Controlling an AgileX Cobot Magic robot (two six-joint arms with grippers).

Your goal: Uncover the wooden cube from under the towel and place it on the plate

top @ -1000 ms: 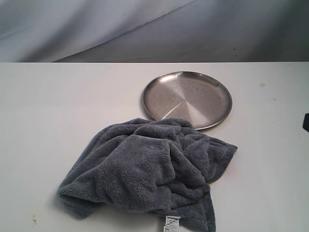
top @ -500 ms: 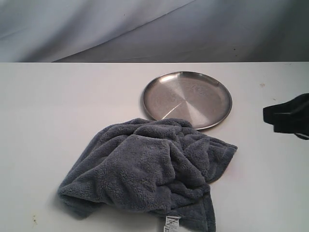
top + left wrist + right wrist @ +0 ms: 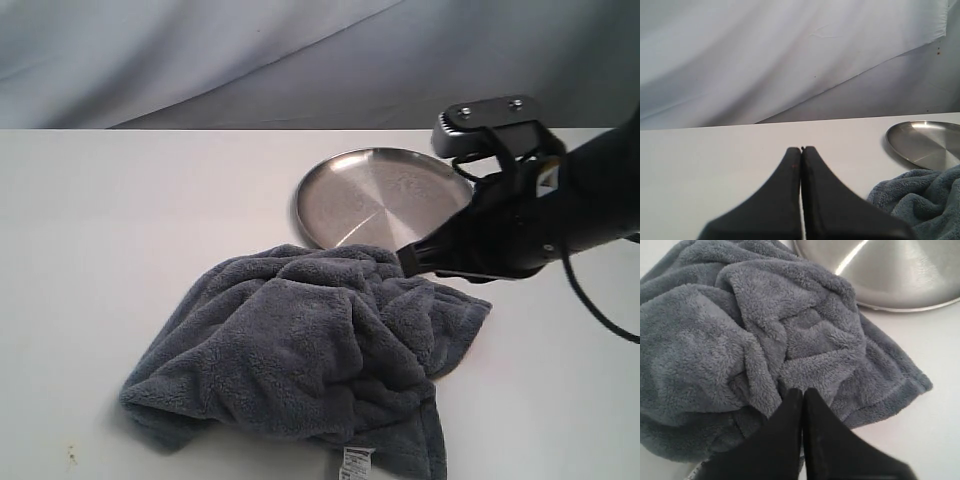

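Plain white table (image 3: 100,220) with a couple of tiny specks on it, and a creased grey-white sheet (image 3: 200,60) hung behind as the backdrop. The towel (image 3: 300,350) sits in a rumpled heap, label (image 3: 355,460) at the near edge, and its far edge reaches the plate (image 3: 370,195). The cube isn't visible in any view. The right gripper (image 3: 405,258) hovers over the towel by the plate, fingers pressed together, empty. The left gripper (image 3: 801,148) is the same, closed on nothing, over bare table.
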